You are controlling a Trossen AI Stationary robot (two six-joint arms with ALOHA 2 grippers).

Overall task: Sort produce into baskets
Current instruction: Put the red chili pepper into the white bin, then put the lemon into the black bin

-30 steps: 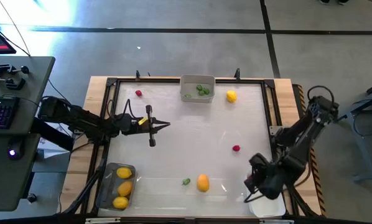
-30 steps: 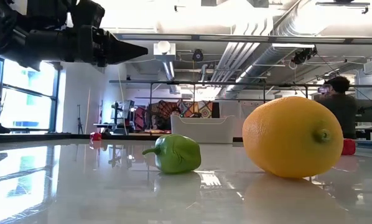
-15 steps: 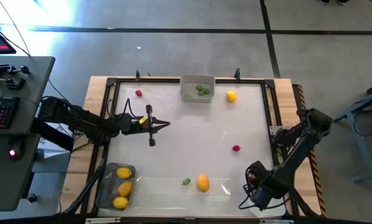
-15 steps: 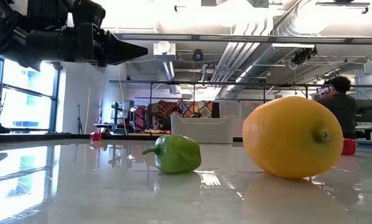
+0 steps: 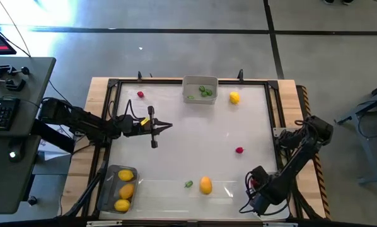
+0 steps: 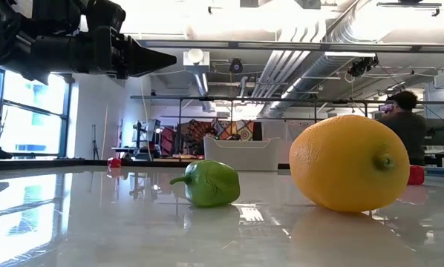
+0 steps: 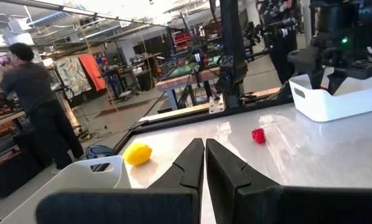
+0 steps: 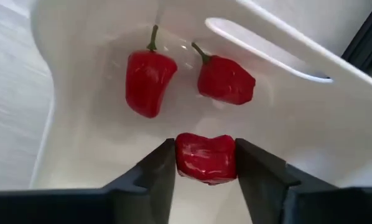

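Left arm stretched level from the left edge toward the middle of the table, wrist straight, left hand held above the surface with both fingers pressed together, tips meeting in a point. Seen side-on in the low view as a dark wedge high over the table, aimed inward, empty. Right arm folded at the elbow by the right edge, forearm angled down and back to the near right corner, wrist tipped downward. Right hand low there, fingers parted on either side of a small red piece, both inner faces against it.
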